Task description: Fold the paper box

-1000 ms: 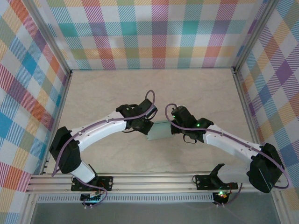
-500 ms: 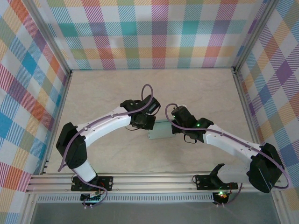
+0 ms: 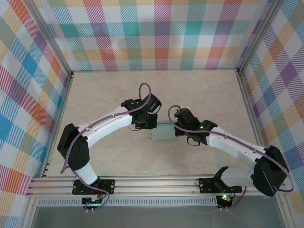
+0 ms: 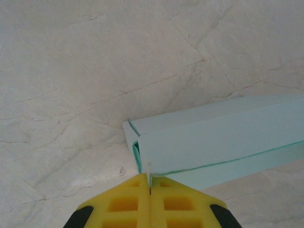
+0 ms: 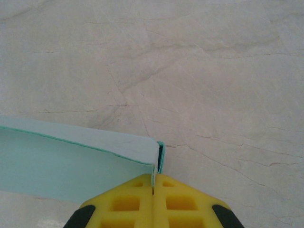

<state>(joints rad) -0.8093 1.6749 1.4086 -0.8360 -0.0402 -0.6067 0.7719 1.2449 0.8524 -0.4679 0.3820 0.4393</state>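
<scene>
Two ways at once, pinching a single paper box [image 3: 163,132] by its short ends. Sitting mid-worktop between the arms [image 3: 102,126], long side running left to right. Looking pale mint green, thin matte card, forming a shallow rectangular shape with crisp, straight folds. Showing a darker green line along the cut edges and, in the left wrist view, a narrow open slit at the left end.

Pressing together on the left corner: left end effector [image 4: 150,183], with blunt yellow fingertips carrying square moulded pockets, and the seam closing on a sliver of card. Doing likewise at the right end: right end effector [image 5: 153,183], with the same yellow pads lying flat together and a thin card edge running into the seam. Not managing to tell whether resting on the surface or hanging just above it.

Lying underneath: worktop [image 3: 142,90], looking like smooth, pale beige stone veined with fine dark cracks. Standing round three sides: walls [image 3: 161,33], wearing a woven-looking plaid in pastel teal, orange, purple, yellow and pink. Running along the near edge and up the corners: silver aluminium rails [image 3: 156,183].

Counting one box, two white arms with black joints, two end effectors and three plaid walls.
</scene>
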